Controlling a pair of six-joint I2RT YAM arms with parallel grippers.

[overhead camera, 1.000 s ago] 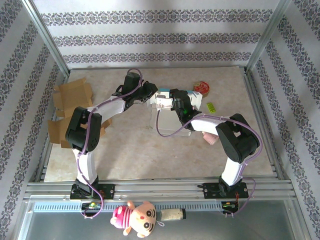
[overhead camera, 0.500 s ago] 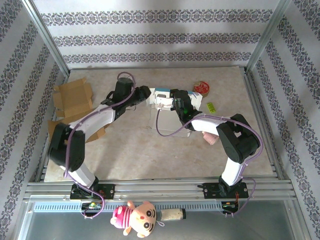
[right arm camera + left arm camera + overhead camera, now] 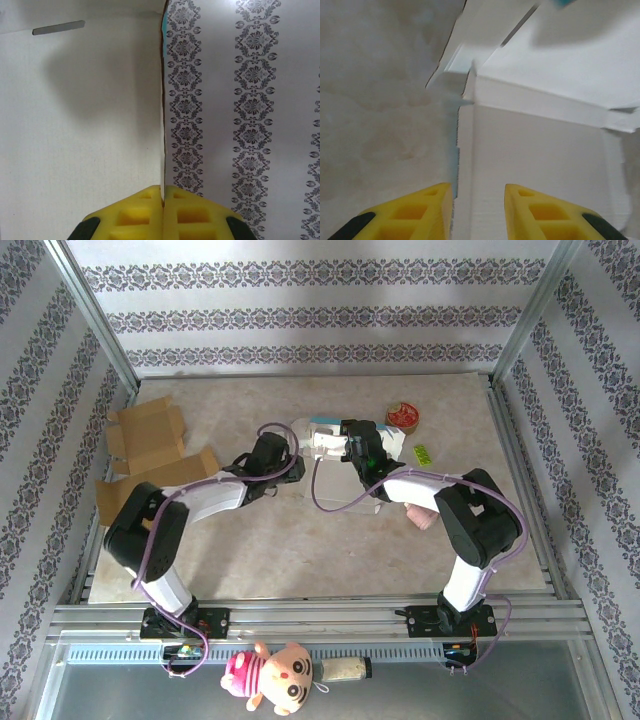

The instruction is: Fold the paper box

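The right claw (image 3: 163,192) is clenched on the thin upright edge of a white panel of the box (image 3: 80,115), pinching the sheet edge-on between its yellow fingers. The left claw (image 3: 477,192) is released, jaws apart. A creased corner of the box (image 3: 540,155) runs straight ahead of it and down into the gap, and I cannot tell whether either finger touches the card. From above, the box (image 3: 340,490) sits on the bench (image 3: 250,550) between the left claw (image 3: 290,466) and the right claw (image 3: 330,445).

The card looks thin, so a hard pull from the right claw could tear or buckle the pinched panel. The box seems light and the mottled bench smooth, so a push from the left claw may slide the whole box instead of bending a flap. If the left claw closes off the crease, it would likely crumple the wall. A skewed fold could also leave a tab missing the narrow slot (image 3: 58,27), up and to the left of the right claw.

The card is matte white with crisp scored folds and a blue-printed edge. The fingers are ribbed yellow plastic with dark bases.
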